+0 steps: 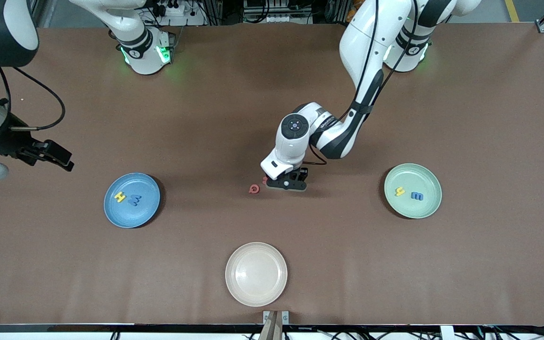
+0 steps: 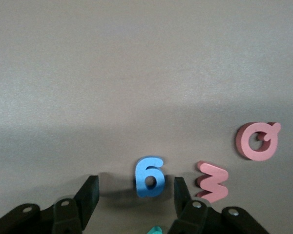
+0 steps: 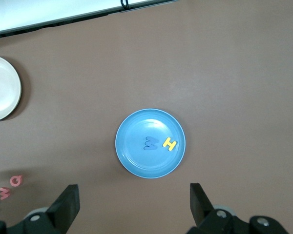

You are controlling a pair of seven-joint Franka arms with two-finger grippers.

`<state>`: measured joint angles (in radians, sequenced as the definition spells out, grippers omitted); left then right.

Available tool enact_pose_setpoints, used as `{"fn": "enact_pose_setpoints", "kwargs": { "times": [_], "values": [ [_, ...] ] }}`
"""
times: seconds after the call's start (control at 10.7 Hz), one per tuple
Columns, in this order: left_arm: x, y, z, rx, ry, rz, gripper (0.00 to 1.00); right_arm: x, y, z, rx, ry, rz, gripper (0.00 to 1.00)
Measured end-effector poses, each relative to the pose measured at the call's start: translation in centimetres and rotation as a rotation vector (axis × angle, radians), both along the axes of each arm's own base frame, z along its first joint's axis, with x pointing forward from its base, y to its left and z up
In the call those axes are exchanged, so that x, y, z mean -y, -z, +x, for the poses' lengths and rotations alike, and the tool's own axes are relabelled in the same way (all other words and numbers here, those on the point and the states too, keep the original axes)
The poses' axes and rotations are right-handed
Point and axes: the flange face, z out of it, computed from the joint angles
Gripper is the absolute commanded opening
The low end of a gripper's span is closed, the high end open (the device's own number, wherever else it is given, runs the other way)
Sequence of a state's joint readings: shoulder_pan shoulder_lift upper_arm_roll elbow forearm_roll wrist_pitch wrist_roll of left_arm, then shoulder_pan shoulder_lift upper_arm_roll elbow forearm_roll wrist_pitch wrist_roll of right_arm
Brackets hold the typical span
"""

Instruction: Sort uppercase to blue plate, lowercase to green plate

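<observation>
On blue plate: two letters

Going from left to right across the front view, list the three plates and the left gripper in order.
Round medium-blue plate → round cream plate → left gripper, low over the table → round pale mint-green plate.

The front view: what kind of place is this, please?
Probably a robotics lab. Two robot arms stand bolted at a brown-covered table, cables and power strips run along its edge, and the blue plate with toy letters looks like a test setup.
</observation>
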<state>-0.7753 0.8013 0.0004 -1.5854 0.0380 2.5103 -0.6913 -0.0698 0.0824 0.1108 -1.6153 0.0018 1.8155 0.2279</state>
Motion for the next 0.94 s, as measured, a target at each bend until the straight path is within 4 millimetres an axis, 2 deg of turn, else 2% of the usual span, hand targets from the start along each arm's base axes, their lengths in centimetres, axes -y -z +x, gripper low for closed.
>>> {"fn": "enact_pose_setpoints", "kwargs": {
  "times": [0.19,0.56,0.94],
  "values": [
    [0.6,0.5,-0.2,0.011,0.012,0.011,0.66,0.7,-0.4,-0.3,-0.007,0.012,-0.002,0.99],
    [1.2,0.3,-0.3,0.022,0.021,0.017,0.49,1.8,-2.0,-1.1,0.009,0.030,-0.003,0.82],
    [1.0,0.2,0.0,0.024,0.023,0.028,0.32,2.1,-3.6,-1.8,0.035,0.041,0.024,0.81]
  ]
}}
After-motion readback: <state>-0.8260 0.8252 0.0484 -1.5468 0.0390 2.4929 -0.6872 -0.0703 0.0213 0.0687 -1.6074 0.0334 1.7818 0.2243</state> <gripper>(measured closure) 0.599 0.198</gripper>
